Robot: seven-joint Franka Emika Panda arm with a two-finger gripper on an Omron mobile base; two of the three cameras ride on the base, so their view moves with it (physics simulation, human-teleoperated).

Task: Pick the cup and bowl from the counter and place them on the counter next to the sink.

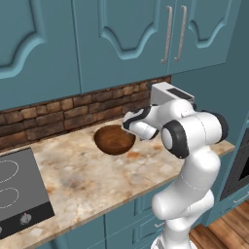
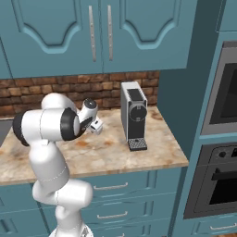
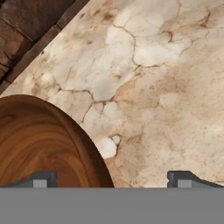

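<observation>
The hand (image 3: 112,179), its fingers (image 3: 41,179) spread wide and holding nothing, hangs above the bench (image 3: 166,87) at the bowl's edge: in the hand view one fingertip lies over the bowl (image 3: 39,144), the other over bare stone beside it. From the left base view the hand (image 1: 130,127) sits just right of the bowl (image 1: 115,140), the white arm (image 1: 194,141) folded behind it. The bowl stands upright on the bench (image 1: 87,180), near the brick backsplash (image 1: 58,116) and well right of the stovetop (image 1: 19,189). In the right base view a coffee machine (image 2: 134,115) stands on the bench (image 2: 111,152) right of the hand (image 2: 96,126), under teal cabinets (image 2: 102,32), with wall ovens (image 2: 222,139) beyond it.
</observation>
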